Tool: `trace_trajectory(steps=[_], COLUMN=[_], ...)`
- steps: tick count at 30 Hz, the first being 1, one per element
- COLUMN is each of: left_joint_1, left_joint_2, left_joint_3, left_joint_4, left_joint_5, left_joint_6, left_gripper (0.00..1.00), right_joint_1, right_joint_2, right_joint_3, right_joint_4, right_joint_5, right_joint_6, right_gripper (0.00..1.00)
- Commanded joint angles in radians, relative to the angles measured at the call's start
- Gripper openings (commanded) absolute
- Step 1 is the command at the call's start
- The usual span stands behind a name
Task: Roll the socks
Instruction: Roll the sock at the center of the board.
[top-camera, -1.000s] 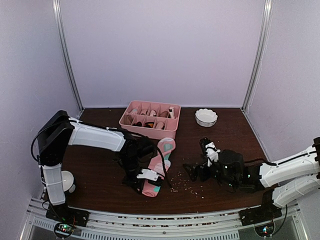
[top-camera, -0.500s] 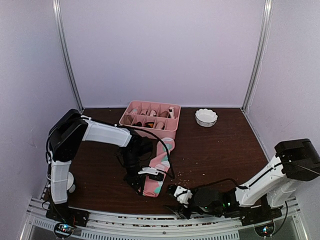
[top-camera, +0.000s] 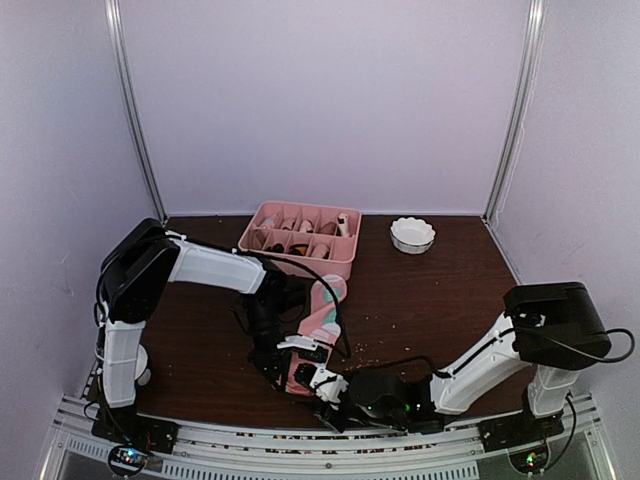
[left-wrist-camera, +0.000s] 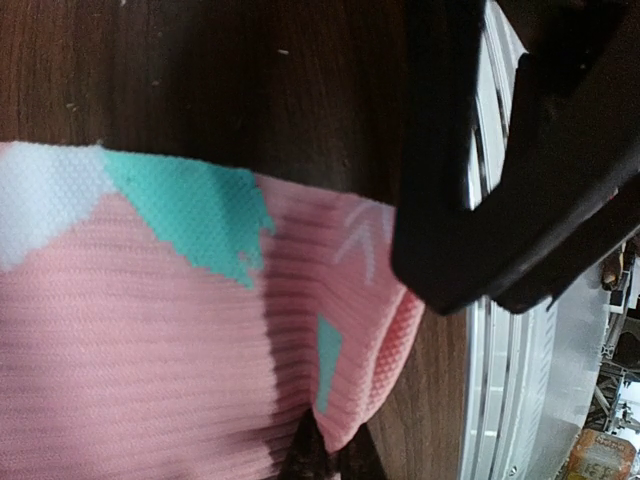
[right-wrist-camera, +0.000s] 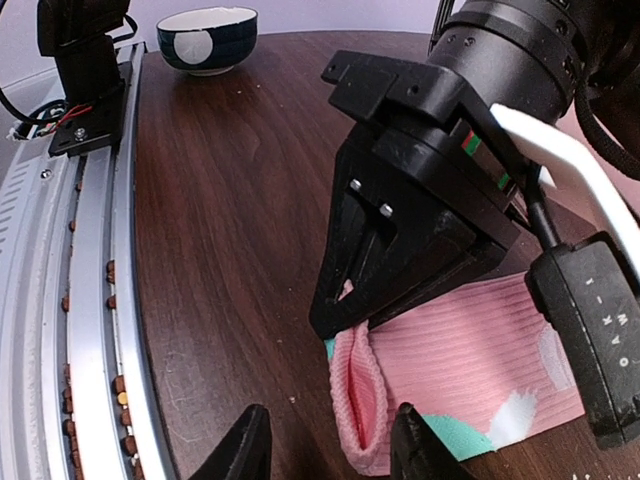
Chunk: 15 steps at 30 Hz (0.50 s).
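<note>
The pink sock (top-camera: 325, 305) lies flat on the desk (top-camera: 440, 290). In the top view it runs from about 1 o'clock down to 7 o'clock, with its ribbed open end nearest the arm bases. It is a soft, light knit with no stiffness, so I expect it to fold and bunch rather than slide. A roll would probably spring loose unless it is pinched. The doubled rib at the near end looks like the firmest place to take hold.

The left gripper (right-wrist-camera: 343, 314) is clenched on one corner of that end, its fingertips meeting on the fabric. The right gripper (right-wrist-camera: 330, 452) sits low over the desk at the sock's 6 o'clock end. Its fingers are spread either side of the folded edge and are not visibly clamped.

I cannot find the cream sock in these views. At 12 o'clock beyond the sock sits the pink tray (top-camera: 296, 262). A white bowl (top-camera: 412, 236) stands between 1 and 2 o'clock, well apart.
</note>
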Motion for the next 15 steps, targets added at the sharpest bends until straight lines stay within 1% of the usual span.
trace_trajectory(steps=[1,4,10,13,15], left_joint_1=[0.001,0.001,0.001,0.001,0.001], left_joint_2=[0.034,0.033,0.033,0.03,0.029], left_joint_3=[0.007,0.004,0.012,0.018,0.019], left_joint_4=[0.008,0.009,0.006,0.005,0.005], left_joint_5=[-0.066,-0.072,-0.075,-0.078,-0.081], left_joint_6=[0.0,0.002,0.004,0.005,0.005], left_gripper=[0.0,0.0,0.0,0.03,0.06], right_joint_1=[-0.022,-0.033,-0.051,-0.062,-0.066], right_joint_2=[0.036,0.049,0.065,0.076,0.079], right_joint_3=[0.034,0.041,0.045,0.054,0.057], right_joint_4=[0.006,0.007,0.018,0.012,0.007], right_joint_5=[-0.01,-0.014,-0.041,-0.071,-0.084], right_joint_6=[0.025,0.035,0.069,0.094,0.112], right_gripper=[0.4,0.38,0.25,0.2,0.19])
